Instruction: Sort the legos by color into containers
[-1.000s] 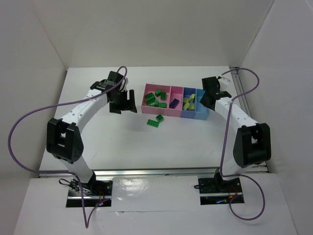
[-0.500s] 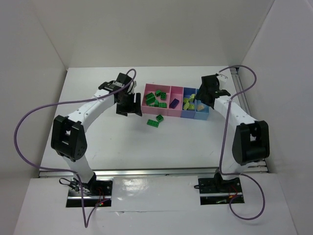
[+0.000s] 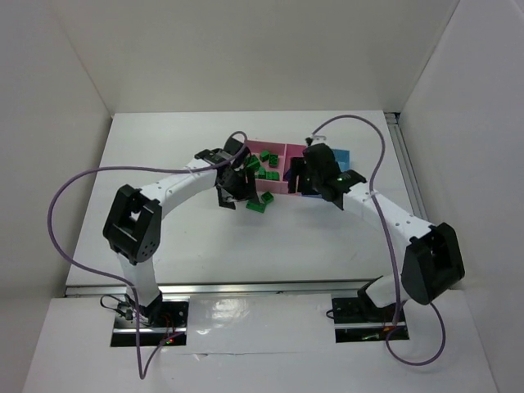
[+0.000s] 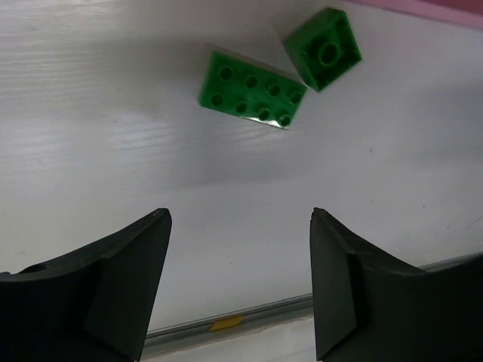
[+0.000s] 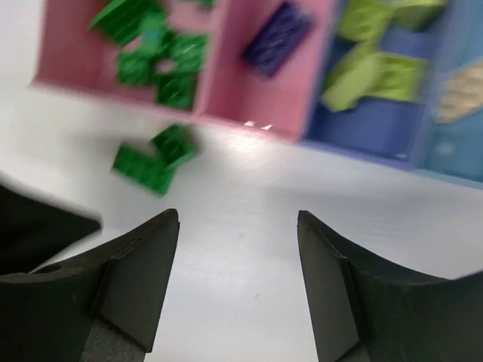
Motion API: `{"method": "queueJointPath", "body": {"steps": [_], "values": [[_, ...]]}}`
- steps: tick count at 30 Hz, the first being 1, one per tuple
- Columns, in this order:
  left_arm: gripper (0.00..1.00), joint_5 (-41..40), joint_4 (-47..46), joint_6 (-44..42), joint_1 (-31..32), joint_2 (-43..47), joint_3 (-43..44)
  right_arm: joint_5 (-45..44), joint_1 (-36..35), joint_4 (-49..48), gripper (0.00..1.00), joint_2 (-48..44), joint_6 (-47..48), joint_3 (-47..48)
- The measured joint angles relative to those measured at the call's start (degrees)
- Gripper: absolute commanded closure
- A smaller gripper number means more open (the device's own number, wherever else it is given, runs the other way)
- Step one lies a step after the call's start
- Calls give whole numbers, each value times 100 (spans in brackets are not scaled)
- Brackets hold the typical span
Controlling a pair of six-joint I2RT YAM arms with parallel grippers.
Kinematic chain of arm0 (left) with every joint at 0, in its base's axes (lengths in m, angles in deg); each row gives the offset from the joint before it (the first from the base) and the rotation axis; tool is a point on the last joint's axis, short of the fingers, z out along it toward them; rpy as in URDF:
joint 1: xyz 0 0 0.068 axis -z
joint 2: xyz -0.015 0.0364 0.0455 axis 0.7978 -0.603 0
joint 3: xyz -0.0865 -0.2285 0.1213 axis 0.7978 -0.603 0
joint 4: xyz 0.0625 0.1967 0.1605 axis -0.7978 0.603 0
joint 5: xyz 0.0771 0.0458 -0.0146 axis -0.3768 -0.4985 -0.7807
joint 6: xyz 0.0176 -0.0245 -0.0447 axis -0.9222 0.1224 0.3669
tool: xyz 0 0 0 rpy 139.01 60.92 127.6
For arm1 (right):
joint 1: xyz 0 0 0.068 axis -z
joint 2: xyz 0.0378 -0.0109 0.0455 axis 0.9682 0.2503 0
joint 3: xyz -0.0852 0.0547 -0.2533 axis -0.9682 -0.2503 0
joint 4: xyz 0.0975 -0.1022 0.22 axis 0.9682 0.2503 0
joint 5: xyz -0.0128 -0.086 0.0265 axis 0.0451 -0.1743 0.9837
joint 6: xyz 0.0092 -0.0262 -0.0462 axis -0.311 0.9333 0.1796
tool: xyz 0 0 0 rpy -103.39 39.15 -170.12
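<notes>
Two dark green legos [image 3: 260, 203] lie loose on the white table just in front of the large pink bin [image 3: 264, 149]. In the left wrist view they are a long brick [image 4: 249, 98] and a square one [image 4: 323, 49], ahead of my open, empty left gripper [image 4: 240, 215]. My right gripper [image 5: 238, 215] is open and empty above the table, in front of the bins. The large pink bin [image 5: 90, 81] holds several dark green legos [image 5: 151, 45]. The narrower pink bin [image 5: 264, 94] holds a purple brick [image 5: 275, 38]. The blue bin [image 5: 362, 124] holds yellow-green bricks [image 5: 373, 64].
The light blue bin [image 5: 456, 154] at the row's right end holds a beige brick [image 5: 462, 89]. In the top view my left gripper [image 3: 237, 185] and right gripper [image 3: 307, 176] are close together, on either side of the loose bricks. The right arm hides part of the bins.
Both arms have swung toward the middle. My left gripper moved right to just beside the loose green bricks. My right gripper moved left from the light blue bin's end to the bins' front.
</notes>
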Motion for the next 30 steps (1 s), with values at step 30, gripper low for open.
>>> {"method": "queueJointPath", "body": {"steps": [30], "values": [[20,-424,-118,245,-1563,1349,-1064,225,-879,-516,41,3095,396,1327]]}}
